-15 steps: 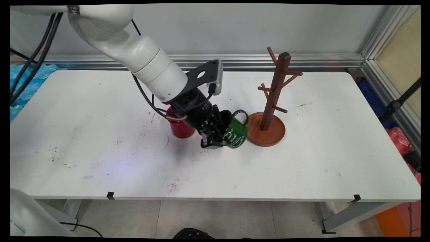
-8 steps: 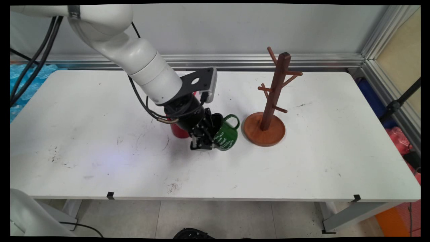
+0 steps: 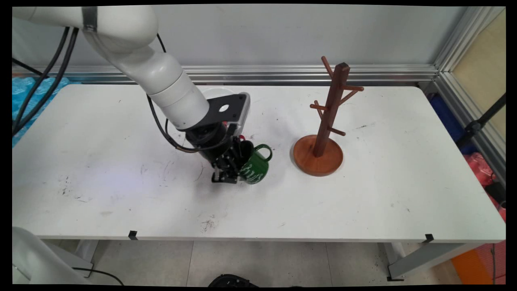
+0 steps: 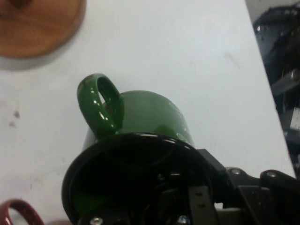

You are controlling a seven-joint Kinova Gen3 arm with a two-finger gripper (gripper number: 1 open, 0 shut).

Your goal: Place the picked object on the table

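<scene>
Main view: claw (image 3: 232,167) grips tilted green mug (image 3: 255,169) by rim.

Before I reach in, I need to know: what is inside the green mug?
One pincer finger reaches into the green mug, clamping its wall. The dark interior looks otherwise empty; its bottom is hidden.

The white arm (image 3: 161,76) comes in from the upper left and bends down toward the middle of the desk (image 3: 363,194). Black cables hang from it. Its black end effector (image 3: 230,169) points down and leans a bit to the right. One finger is inside the green mug (image 3: 255,169) and one is outside, pinching its wall.
</scene>
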